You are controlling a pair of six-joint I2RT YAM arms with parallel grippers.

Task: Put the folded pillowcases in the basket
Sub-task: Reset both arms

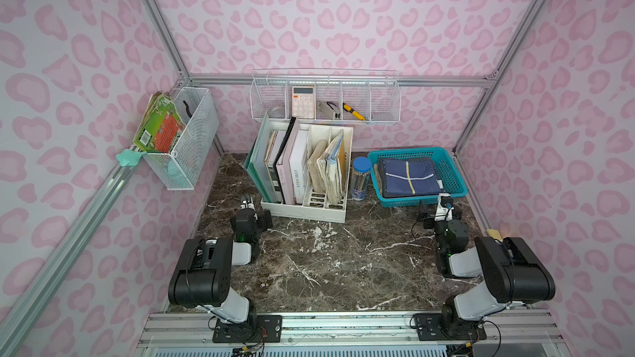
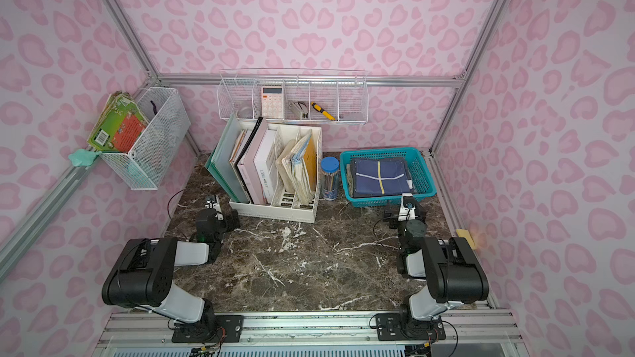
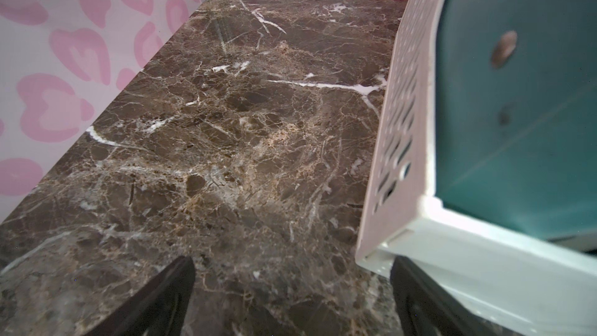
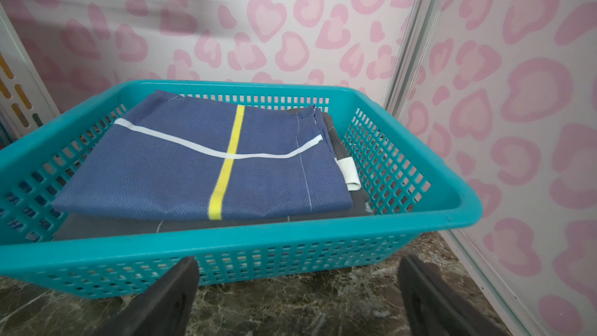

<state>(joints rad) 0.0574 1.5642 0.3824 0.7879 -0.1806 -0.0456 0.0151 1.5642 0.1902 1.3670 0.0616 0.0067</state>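
At the far right corner of the marble bench I see the teal basket with its lattice sides. The folded pillowcase lies inside it, navy cloth crossed by one white stripe and one yellow stripe. Through the right wrist camera, the pillowcase rests flat on top of a grey folded cloth, both within the basket. The right jaws stand wide apart and empty, low over the bench and close in front of the basket's near wall, with the dark fingers at either side of my view. The left jaws are spread just as wide with nothing between them, over bare marble beside the front corner of the white file organiser, which holds books and folders in both top views. Between the organiser and the basket stands a clear jar of pencils with a blue lid.
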